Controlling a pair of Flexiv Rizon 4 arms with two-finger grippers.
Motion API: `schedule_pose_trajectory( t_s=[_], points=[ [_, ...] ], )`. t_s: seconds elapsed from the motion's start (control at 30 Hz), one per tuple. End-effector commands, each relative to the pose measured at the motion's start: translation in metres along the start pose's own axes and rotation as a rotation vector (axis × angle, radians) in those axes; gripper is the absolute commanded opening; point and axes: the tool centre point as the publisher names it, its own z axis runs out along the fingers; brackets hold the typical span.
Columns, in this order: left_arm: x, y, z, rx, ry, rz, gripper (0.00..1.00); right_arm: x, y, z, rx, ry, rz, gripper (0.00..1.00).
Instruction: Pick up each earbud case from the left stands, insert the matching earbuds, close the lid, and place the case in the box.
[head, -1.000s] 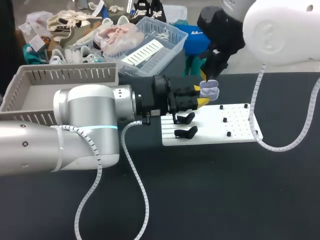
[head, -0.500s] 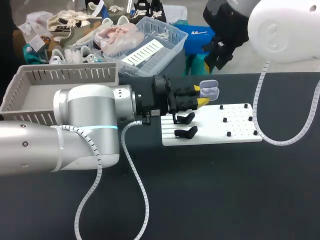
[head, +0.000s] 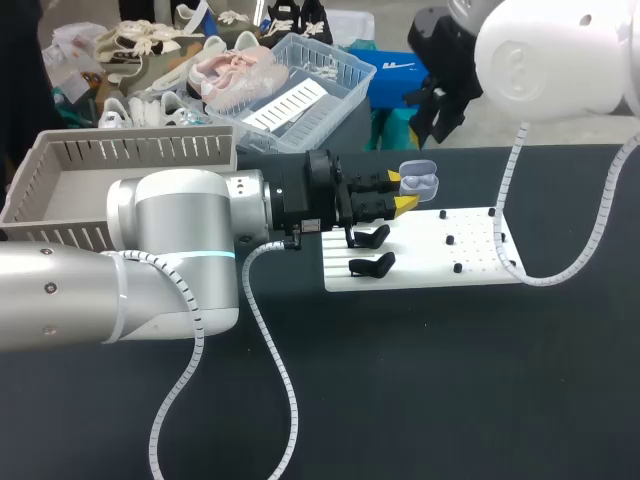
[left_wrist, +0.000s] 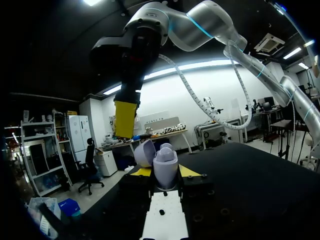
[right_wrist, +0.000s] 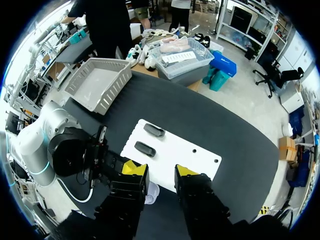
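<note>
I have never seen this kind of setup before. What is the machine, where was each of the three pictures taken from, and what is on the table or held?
It is a robot with two arms at a black table. Each arm ends in a two-finger gripper with yellow tips. The head view looks down from above and behind the robot. Each round picture comes from a camera on one wrist. On the table are a white board carrying two black stands, and a grey box. The left gripper is shut on a lavender earbud case whose lid is open. The right gripper hangs above the board, open and empty.
</note>
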Motion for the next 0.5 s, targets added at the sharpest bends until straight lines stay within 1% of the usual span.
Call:
schedule_pose_trajectory(
  t_s=[0.03, 0.23, 0.5],
  points=[
    [0.0, 0.0, 0.001, -0.004, -0.002, 0.002, 0.0, -0.007, -0.002, 0.008, -0.009, 0.022, 0.002, 0.32],
    [0.0, 0.0, 0.001, -0.004, -0.002, 0.002, 0.0, -0.003, 0.0, 0.013, -0.019, 0.036, 0.009, 0.31],
    [0.0, 0.0, 0.001, -0.004, -0.002, 0.002, 0.0, 0.008, 0.004, 0.015, -0.027, 0.05, 0.019, 0.3]
  ],
)
